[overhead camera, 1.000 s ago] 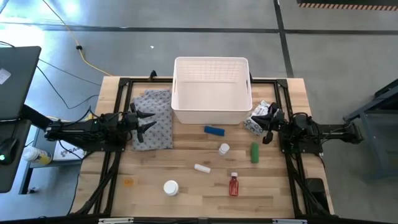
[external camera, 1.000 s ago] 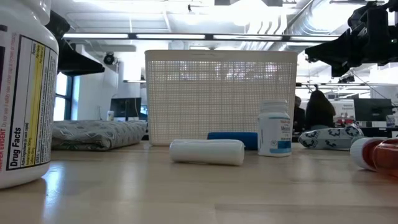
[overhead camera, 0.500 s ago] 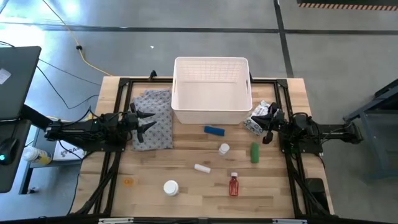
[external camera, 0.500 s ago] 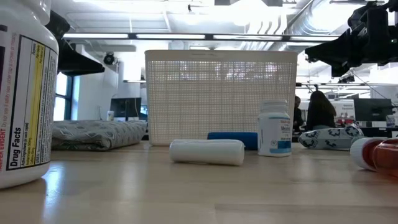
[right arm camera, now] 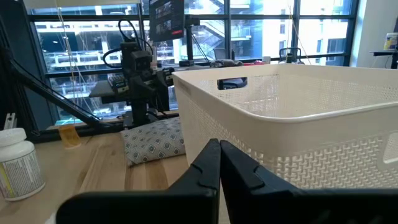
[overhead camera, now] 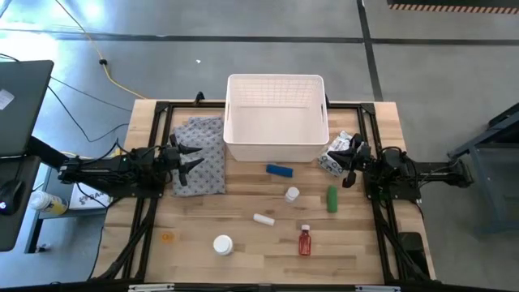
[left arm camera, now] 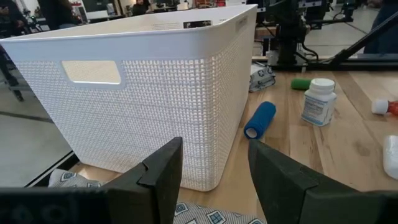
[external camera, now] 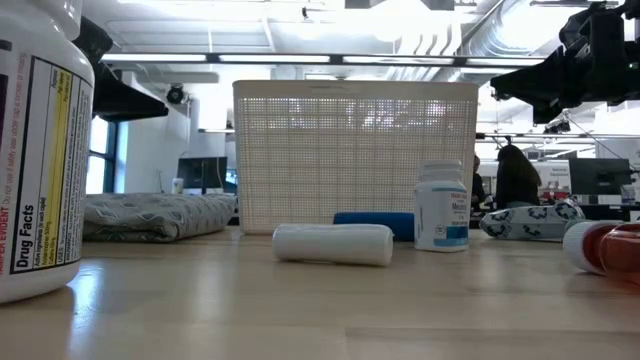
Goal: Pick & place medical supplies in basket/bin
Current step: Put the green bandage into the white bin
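A large white pill bottle [external camera: 35, 150] stands close to the low camera, its label printed sideways with the heading "Drug Facts" in bold black beside a yellow stripe; a red line ending in "EVIDENT:" runs along the label's edge, and the finer print beneath it is too small to read. Farther back on the table, a smaller white pill bottle [external camera: 441, 208] carries a blue-and-white label whose lettering cannot be made out.

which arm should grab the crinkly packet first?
Right. The right gripper hovers just beside the crinkly packet near the basket; the left gripper sits over the grey cloth across the table.
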You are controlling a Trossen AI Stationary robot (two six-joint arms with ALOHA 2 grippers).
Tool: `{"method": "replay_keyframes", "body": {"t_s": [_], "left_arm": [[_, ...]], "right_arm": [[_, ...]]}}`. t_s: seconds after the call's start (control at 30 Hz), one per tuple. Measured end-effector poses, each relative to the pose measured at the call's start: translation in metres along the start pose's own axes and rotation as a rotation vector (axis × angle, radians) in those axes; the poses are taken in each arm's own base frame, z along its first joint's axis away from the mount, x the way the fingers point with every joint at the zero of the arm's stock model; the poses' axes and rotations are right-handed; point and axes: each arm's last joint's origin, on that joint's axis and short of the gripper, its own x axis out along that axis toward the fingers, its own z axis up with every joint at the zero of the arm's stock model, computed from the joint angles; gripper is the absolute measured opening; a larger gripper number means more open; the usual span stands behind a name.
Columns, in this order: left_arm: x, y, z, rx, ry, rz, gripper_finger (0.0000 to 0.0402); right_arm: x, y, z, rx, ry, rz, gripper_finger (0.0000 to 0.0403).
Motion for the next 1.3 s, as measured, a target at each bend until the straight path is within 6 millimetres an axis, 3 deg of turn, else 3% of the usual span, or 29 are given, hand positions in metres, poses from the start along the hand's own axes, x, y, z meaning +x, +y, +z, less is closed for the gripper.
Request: {"method": "replay_keyframes", "body": {"t_s": [0.47, 0.7, 1.07, 1.3], "left_arm": [[0.000, -0.002, 0.000, -0.425, 0.013, -0.082, 0.0216], [0.000, -0.002, 0.000, -0.509, 0.016, -0.082, 0.0216], [0.000, 0.000, 0.000, -0.513, -0.001, -0.009, 0.0216], [0.000, 0.001, 0.000, -0.520, -0.012, 0.048, 0.0216]], "right_arm": [[0.000, 0.000, 0.000, 0.000, 0.000, 0.000, 0.0000], [0.000, 0.000, 0.002, 0.009, -0.017, 0.003, 0.0000], [0.000, 0.000, 0.003, 0.220, -0.029, 0.007, 0.0000], [-0.001, 0.004, 0.014, 0.150, -0.024, 0.130, 0.0000]]}}
